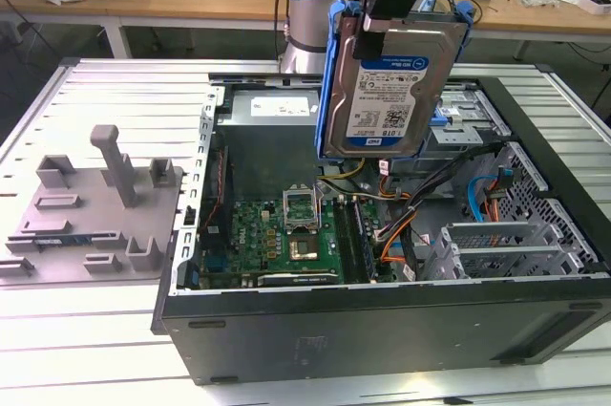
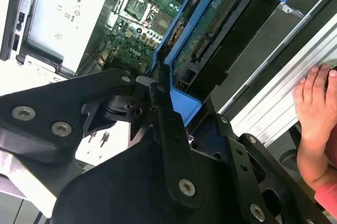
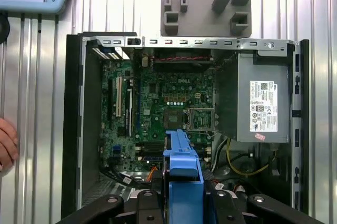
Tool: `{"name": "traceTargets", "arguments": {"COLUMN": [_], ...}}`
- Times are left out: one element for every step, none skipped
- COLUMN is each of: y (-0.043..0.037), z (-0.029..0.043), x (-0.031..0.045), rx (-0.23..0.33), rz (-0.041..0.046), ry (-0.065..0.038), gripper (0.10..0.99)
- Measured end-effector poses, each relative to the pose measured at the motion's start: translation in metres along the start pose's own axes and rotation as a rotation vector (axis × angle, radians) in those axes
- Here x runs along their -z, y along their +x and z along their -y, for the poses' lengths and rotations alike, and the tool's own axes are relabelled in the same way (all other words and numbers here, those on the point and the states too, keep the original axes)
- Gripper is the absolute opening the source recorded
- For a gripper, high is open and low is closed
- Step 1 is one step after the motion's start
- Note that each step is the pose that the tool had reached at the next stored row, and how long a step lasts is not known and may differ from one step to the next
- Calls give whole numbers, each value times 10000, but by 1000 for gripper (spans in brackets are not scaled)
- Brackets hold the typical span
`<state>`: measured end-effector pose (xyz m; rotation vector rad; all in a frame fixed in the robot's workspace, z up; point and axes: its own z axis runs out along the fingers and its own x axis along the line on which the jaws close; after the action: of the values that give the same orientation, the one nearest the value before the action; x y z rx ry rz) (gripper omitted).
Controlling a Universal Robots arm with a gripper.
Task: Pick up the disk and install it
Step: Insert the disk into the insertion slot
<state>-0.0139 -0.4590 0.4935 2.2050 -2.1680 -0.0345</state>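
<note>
As the disk (image 1: 387, 81) hangs in the air with nothing under it but the open case (image 1: 382, 330), the main danger, in my judgement, is a fall.

Going from the exterior view's left, the grey fixture (image 1: 95, 205) on the worktop (image 1: 115, 91) lies well apart from the disk and is no concern. The board (image 1: 277, 234) lies lower than the disk and toward that same left. If the grip slips, the disk may drop on the board or on the parts just beside it, and both could be damaged. Below the disk and toward the right, the cables (image 1: 406, 229) are loose and cross the way to the metal bay (image 1: 473, 110). A corner of the blue frame (image 1: 327, 72) could catch on one and turn the disk in the grip. In the second wrist view a person's hand (image 2: 316, 108) rests on the worktop edge beside the case. I think it could be struck if the arm swings outward.

The fingers (image 2: 171, 145) are pressed on the disk and pinch it at its top end, by the frame. The disk hangs below them, upright and a little tilted, with its label toward the exterior camera. Because only one end is held, the rest of the disk is free, so a small knock may act as a lever against the pinch.
</note>
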Motion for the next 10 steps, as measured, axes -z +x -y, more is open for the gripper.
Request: {"name": "traceTargets", "arguments": {"y": [0, 0, 0, 0, 0, 0, 0, 0, 0, 0], "z": [0, 1, 1, 2, 2, 2, 2, 2, 3, 3], "x": [0, 0, 0, 0, 0, 0, 0, 0, 0, 0], "rx": [-1, 0, -1, 0, -1, 0, -1, -1, 0, 0], "rz": [0, 0, 0, 0, 0, 1, 0, 0, 0, 0], "ry": [0, 1, 0, 0, 1, 0, 0, 0, 0, 0], "gripper": [365, 365, 365, 365, 365, 365, 365, 365, 365, 365]}}
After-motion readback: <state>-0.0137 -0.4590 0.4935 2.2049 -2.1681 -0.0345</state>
